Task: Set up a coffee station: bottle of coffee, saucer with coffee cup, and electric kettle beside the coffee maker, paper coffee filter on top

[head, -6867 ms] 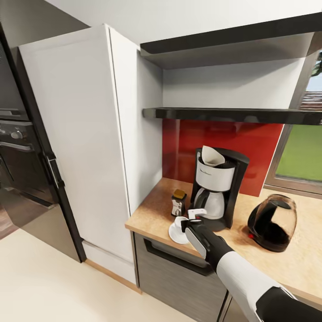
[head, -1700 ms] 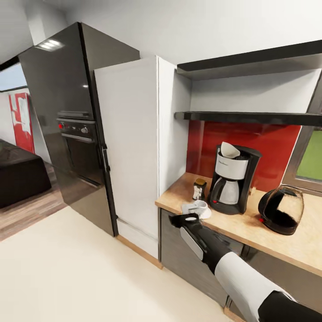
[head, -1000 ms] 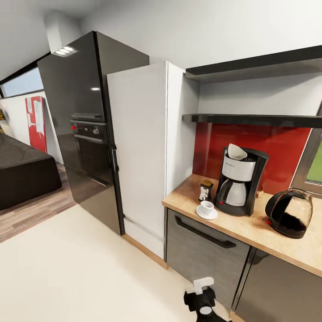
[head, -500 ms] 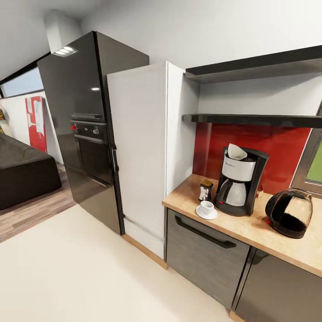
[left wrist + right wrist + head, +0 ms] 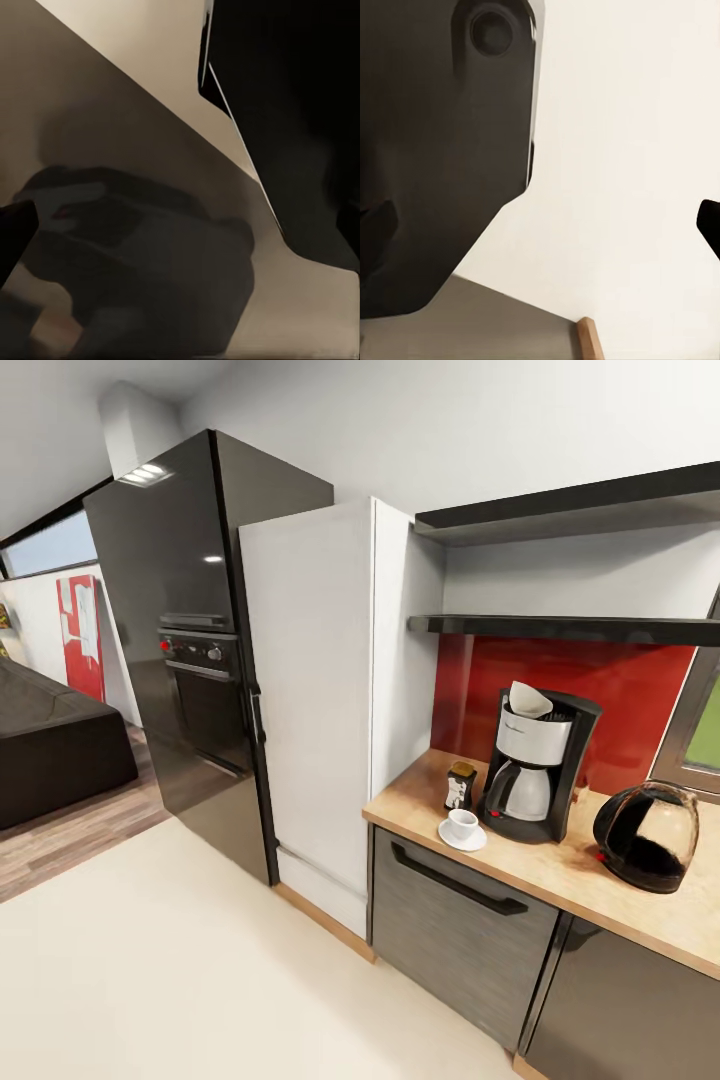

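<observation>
Task looks essentially complete; coffee maker (image 5: pixel 537 772) on countertop (image 5: pixel 560 870), paper coffee filter (image 5: pixel 528 700) on its top; bottle of coffee (image 5: pixel 460 786) just beside it, near cabinet side; coffee cup (image 5: pixel 462 824) sitting on saucer (image 5: pixel 462 837) in front of maker; electric kettle (image 5: pixel 647 837) on maker's other side, near; nothing visibly left. Claws: wrist views give dark robot body and floor, finger spread unreadable; cannot tell opening, nothing seen held.

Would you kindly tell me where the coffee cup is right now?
In the head view, the coffee cup sits on its saucer on the countertop, just left-front of the coffee maker.
</observation>
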Robot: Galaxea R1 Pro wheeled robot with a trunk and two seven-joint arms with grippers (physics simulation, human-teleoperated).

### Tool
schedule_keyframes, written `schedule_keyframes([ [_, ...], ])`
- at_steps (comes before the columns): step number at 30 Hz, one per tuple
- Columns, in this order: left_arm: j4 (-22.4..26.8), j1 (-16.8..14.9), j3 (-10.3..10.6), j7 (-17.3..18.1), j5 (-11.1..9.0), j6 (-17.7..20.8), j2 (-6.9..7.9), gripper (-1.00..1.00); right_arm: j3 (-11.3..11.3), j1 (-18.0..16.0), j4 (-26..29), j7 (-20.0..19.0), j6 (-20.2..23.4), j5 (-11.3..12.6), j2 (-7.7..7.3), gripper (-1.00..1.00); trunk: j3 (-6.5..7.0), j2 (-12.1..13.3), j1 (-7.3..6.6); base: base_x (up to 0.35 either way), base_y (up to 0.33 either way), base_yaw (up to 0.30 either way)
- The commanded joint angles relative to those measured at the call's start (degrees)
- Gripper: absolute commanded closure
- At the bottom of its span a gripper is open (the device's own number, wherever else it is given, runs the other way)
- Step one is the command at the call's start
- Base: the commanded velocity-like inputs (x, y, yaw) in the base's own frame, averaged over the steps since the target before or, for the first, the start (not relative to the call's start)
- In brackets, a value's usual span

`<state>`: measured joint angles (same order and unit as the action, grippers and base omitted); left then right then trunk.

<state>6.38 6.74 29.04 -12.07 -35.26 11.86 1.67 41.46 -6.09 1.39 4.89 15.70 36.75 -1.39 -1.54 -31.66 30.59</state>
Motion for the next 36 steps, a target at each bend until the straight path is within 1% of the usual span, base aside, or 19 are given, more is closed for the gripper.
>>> schedule_keyframes([
  [1, 0.32, 0.04, 0.49, -0.46, -0.5, 0.66, 0.07, -1.0, 0.51, 0.05, 0.13, 0.22, 0.38, 0.5, 0.01, -1.0, -0.1, -0.09, 0.03, 0.0, 0.0, 0.0],
  [11, 0.3, 0.03, 0.3, -0.5, -0.51, 0.97, 0.4, -1.0, 0.55, 0.2, 0.1, 0.43, 0.48, 0.18, -0.02, -1.0, -0.1, -0.09, 0.03, 0.0, 0.0, 0.0],
  [20, 0.3, 0.03, 0.37, -0.5, -0.45, 0.92, 0.6, -1.0, 0.47, 0.21, 0.3, 0.55, -0.25, 0.39, -0.18, -1.0, -0.1, -0.09, 0.03, 0.0, 0.0, 0.0],
  [21, 0.3, 0.03, 0.38, -0.5, -0.44, 0.91, 0.62, -1.0, 0.45, 0.21, 0.36, 0.55, -0.77, 0.43, -0.18, -1.0, -0.1, -0.09, 0.03, 0.0, 0.0, 0.0],
  [22, 0.3, 0.03, 0.44, -0.5, -0.43, 0.89, 0.63, -1.0, 0.41, 0.21, 0.41, 0.54, -2.77, 0.48, -0.16, -1.0, -0.1, -0.09, 0.03, 0.0, 0.0, 0.0],
  [23, 0.3, 0.03, 0.45, -0.5, -0.43, 0.89, 0.65, -1.0, 0.42, 0.21, 0.42, 0.54, -3.7, 0.47, -0.15, -1.0, -0.1, -0.09, 0.03, 0.0, 0.0, 0.0],
  [24, 0.3, 0.03, 0.47, -0.5, -0.43, 0.89, 0.67, -1.0, 0.44, 0.21, 0.44, 0.53, -6.16, 0.46, -0.13, -1.0, -0.1, -0.09, 0.03, 0.0, 0.0, 0.0],
  [27, 0.35, 0.03, 0.48, -0.5, -0.42, 0.87, 0.69, -1.0, 0.46, 0.21, 0.45, 0.54, -10.1, 0.44, -0.14, -1.0, -0.1, -0.09, 0.03, 0.0, 0.0, 0.0],
  [32, 0.49, 0.03, 0.41, -0.5, -0.42, -0.05, 0.59, -1.0, 0.32, 0.21, 0.51, 0.52, -13.16, 0.56, -0.05, -1.0, -0.1, -0.09, 0.03, 0.0, 0.0, 0.0],
  [36, 0.5, 0.03, 0.38, -0.5, -0.46, -2.33, 0.44, -1.0, 0.23, 0.21, 2.23, 0.48, -15.71, 0.73, 0.3, -1.0, -0.1, -0.09, 0.03, 0.0, 0.0, 0.0],
])
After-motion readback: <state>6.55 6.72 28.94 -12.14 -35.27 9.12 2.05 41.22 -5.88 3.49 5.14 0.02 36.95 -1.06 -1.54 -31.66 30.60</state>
